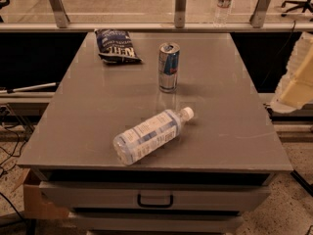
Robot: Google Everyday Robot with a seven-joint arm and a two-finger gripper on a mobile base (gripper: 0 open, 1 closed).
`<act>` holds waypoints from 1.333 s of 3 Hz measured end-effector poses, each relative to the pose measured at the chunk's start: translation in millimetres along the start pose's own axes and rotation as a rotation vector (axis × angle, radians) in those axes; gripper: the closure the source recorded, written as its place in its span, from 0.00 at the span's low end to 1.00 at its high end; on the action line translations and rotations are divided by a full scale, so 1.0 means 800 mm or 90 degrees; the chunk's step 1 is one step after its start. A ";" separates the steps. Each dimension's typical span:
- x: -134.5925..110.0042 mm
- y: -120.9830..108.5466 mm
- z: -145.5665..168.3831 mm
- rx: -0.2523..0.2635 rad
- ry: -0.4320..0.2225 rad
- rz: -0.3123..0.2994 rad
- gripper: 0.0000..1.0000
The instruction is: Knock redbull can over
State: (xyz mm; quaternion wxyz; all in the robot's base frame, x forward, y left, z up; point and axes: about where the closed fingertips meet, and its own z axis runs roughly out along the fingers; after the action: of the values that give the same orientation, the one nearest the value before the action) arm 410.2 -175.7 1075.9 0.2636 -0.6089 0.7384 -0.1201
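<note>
The redbull can (168, 66) stands upright on the grey table (234, 121), a little behind the table's middle. It is slim, silver and blue, with a shiny top. My gripper (297, 77) shows as a pale cream shape at the right edge of the view, off the table's right side and well to the right of the can. It touches nothing.
A clear water bottle (149, 135) with a white cap lies on its side in front of the can. A dark blue snack bag (116, 46) lies at the back left. Another bottle (223, 5) stands on the ledge behind. The table has a drawer (155, 199).
</note>
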 end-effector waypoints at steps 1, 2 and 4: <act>0.000 0.000 0.000 0.000 0.000 0.000 0.00; -0.005 -0.010 0.006 0.007 -0.039 0.001 0.00; -0.001 -0.056 0.102 -0.010 -0.224 0.037 0.00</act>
State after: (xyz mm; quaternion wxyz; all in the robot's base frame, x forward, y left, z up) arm 491.5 -173.9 1030.4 0.3871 -0.6012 0.6991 0.0015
